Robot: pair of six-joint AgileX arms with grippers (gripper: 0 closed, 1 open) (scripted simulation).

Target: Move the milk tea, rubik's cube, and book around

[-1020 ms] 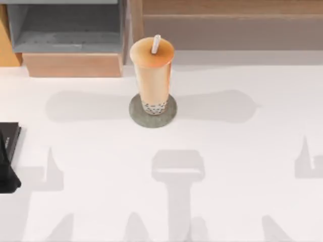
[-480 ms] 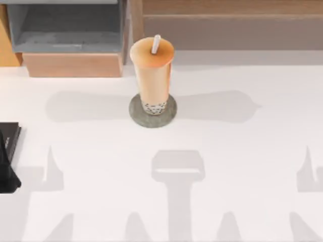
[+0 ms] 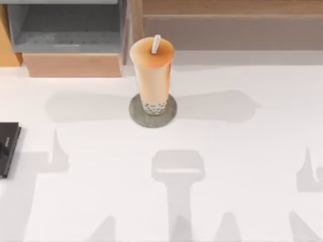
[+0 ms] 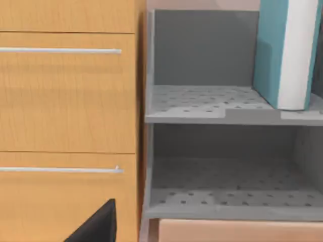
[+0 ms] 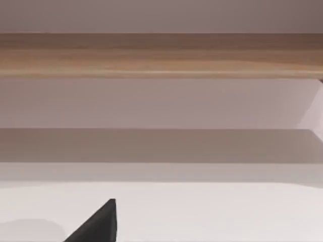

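The milk tea (image 3: 152, 70), a tall orange-tan cup with a white straw and dark pearls, stands upright on a round grey coaster (image 3: 136, 117) at the back middle of the table. The book (image 4: 282, 50), teal with white page edges, stands upright on the upper level of a grey shelf unit (image 4: 202, 101). A dark corner of my left gripper (image 4: 96, 227) shows in the left wrist view, facing the shelf from some distance. My right gripper (image 5: 96, 227) hangs over bare table, facing the back ledge. The rubik's cube is out of view.
A flat black slab (image 3: 7, 146) lies at the table's left edge. The grey shelf unit (image 3: 65, 25) sits at the back left beside wooden drawers (image 4: 65, 101). A wooden ledge (image 3: 232, 20) runs along the back right.
The dark part of my left arm at the top view's left edge has drawn out of frame. The arm shadows on the table have shifted. The milk tea has stayed put.
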